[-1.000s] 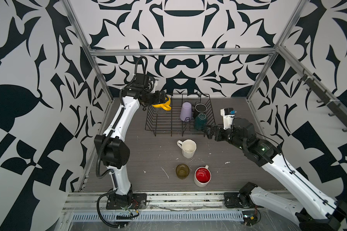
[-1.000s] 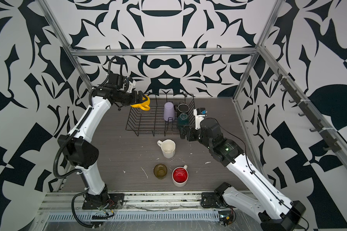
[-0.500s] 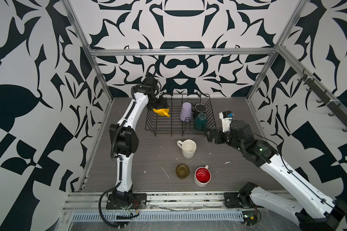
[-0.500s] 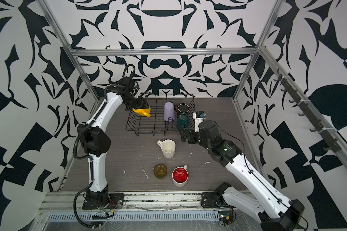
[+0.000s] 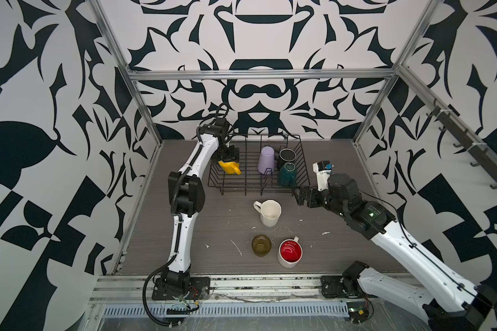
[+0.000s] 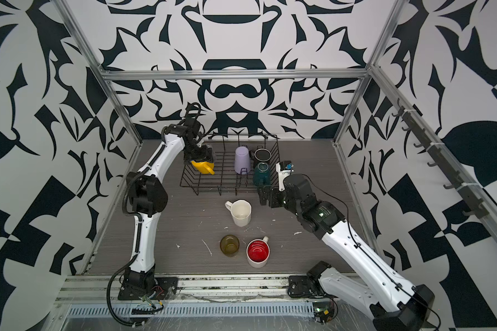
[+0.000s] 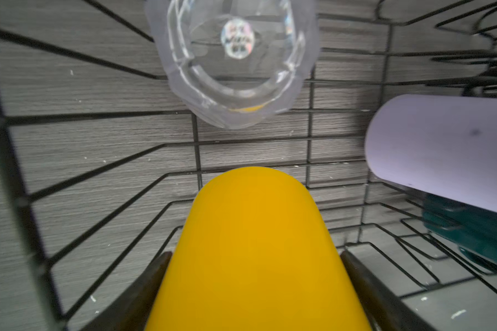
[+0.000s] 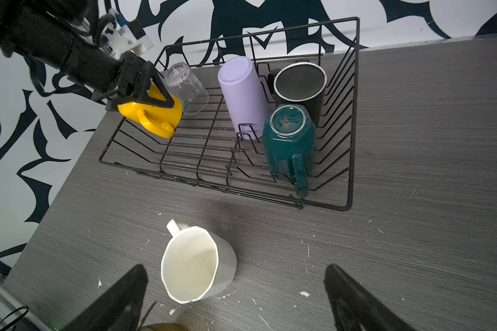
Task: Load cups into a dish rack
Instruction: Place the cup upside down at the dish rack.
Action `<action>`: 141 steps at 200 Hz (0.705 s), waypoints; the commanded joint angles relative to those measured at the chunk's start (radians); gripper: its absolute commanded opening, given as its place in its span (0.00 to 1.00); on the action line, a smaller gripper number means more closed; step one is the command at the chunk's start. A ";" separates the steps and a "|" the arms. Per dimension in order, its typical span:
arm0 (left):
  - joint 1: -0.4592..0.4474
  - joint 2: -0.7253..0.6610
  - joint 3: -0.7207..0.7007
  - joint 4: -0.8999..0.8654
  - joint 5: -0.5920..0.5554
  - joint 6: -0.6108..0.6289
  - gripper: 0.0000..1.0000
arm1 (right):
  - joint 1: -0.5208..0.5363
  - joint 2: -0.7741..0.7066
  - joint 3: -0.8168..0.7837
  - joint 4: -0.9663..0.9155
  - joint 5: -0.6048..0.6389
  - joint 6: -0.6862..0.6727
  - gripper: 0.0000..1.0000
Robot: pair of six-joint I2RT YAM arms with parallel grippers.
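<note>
My left gripper is shut on the yellow mug, holding it tilted inside the left end of the black wire dish rack. A clear glass stands upside down just behind it. The lilac tumbler, black mug and dark green mug sit in the rack's right half. My right gripper hangs open near the rack's front right corner, above the white faceted mug.
Nearer the front of the grey table stand an olive-brown glass and a white mug with a red inside, side by side. Patterned walls and metal frame posts close in the table's sides and back.
My left arm has swung in over the rack and brought the yellow mug down into its left end. The right gripper has shifted only slightly.
</note>
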 commanded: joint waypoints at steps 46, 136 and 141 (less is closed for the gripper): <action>-0.002 0.065 0.059 -0.045 -0.057 -0.022 0.04 | -0.006 -0.026 -0.026 0.009 0.001 0.005 0.98; 0.000 0.115 0.040 -0.002 -0.083 -0.060 0.42 | -0.006 -0.031 -0.047 0.014 -0.006 0.024 0.98; 0.000 0.115 0.037 0.003 -0.086 -0.063 0.44 | -0.005 -0.032 -0.047 0.013 -0.006 0.024 0.98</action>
